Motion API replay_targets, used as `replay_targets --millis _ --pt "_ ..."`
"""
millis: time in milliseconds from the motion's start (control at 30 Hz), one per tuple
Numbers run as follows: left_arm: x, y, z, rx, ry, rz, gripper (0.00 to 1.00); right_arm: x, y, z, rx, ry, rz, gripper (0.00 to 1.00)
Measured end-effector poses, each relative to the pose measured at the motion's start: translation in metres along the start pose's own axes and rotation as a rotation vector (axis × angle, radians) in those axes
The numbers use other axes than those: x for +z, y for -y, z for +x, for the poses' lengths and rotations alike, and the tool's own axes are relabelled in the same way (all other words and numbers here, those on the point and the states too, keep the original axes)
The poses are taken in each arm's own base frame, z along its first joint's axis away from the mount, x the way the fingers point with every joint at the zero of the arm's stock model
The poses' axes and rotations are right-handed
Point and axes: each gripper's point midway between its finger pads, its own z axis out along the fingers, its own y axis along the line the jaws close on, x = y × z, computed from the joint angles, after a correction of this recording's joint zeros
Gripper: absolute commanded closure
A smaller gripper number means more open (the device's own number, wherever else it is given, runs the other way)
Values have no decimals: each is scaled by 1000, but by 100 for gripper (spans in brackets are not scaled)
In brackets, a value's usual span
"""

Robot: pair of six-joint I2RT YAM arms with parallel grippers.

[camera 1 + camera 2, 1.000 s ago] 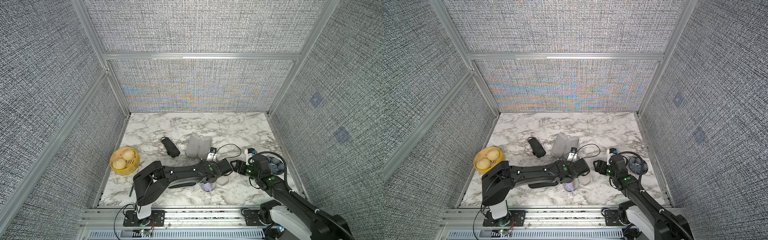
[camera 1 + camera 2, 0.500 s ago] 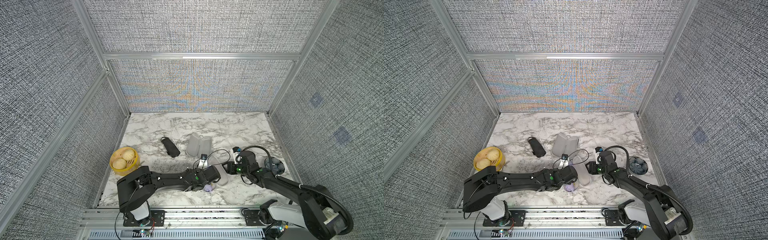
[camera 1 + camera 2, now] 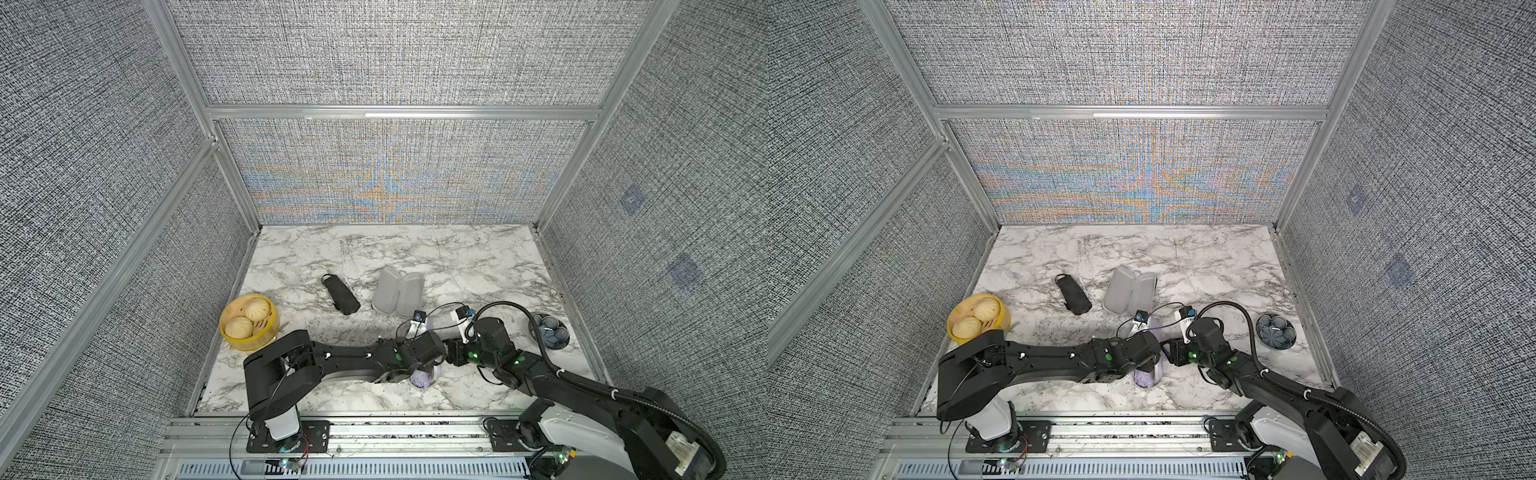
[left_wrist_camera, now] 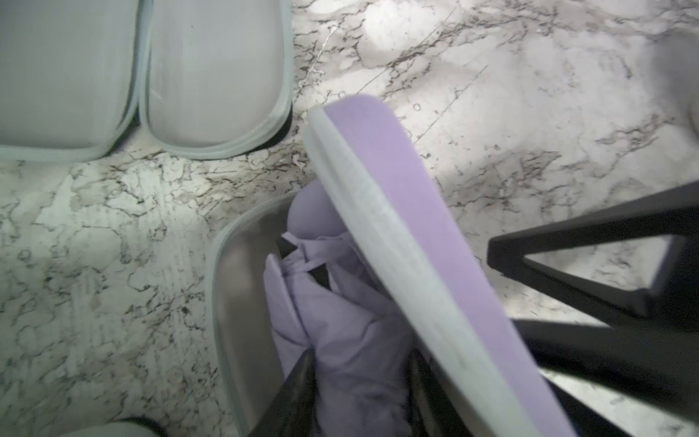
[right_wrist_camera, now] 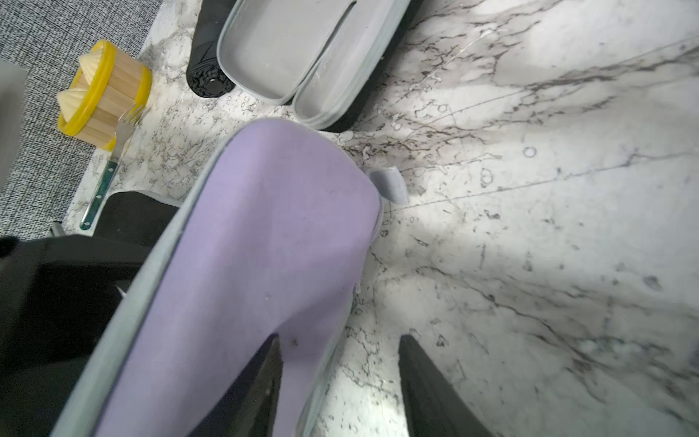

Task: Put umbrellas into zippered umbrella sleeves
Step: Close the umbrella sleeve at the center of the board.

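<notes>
The white, grey-veined marble tabletop (image 3: 457,257) carries everything. My left arm (image 3: 345,361) and my right arm (image 3: 536,370) lie low over its near part and meet at the middle.

Behind them the black-shelled oblong sleeve with light grey lining (image 3: 398,294) lies spread flat, both halves lining-up.

Just in front of it is the lavender oblong zip sleeve (image 4: 397,227). Its lower half is on the marble and its lid is tilted over that. The lavender folded fabric umbrella (image 4: 340,321) lies in the lower half, partly under the lid's rim.

The black folded compact umbrella (image 3: 340,293) lies on the marble left of the spread sleeve, apart from it. The yellow round basket with two pale buns (image 3: 249,343) is at the left edge and the dark blue bowl (image 3: 1292,332) at the right.

My left gripper (image 4: 361,355) has its fingers clenched on the lavender umbrella's fabric, inside the sleeve.

My right gripper (image 5: 340,340) has its fingers parted, grasping nothing. One finger (image 5: 272,374) is against the lid's lavender outside and its partner is over bare marble.
</notes>
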Motion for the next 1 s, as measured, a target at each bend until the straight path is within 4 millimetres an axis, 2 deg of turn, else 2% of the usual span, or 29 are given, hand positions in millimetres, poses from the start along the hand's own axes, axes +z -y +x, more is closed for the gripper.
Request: replay_targets --millis 233,367,433,533,700,867,1000 --pt "-12 -12 -1 -11 5 -8 55 3 8 -3 15 -13 57 46" --pt "-22 -22 -3 -8 17 -33 54 10 28 -9 48 -15 129 41" --pt "-32 -28 -11 -19 52 -50 55 16 31 -13 58 -18 130 40" --pt "-40 -37 -16 -29 78 -67 58 24 16 -14 36 -21 64 37" --pt "-32 -55 0 -21 42 -99 60 24 -9 -7 -13 -22 -1 36" --pt "-29 -58 2 -24 46 -97 58 19 -15 2 -27 -23 -8 34" --pt "-36 -55 -6 -36 70 -81 58 21 -20 9 -34 -40 -12 33"
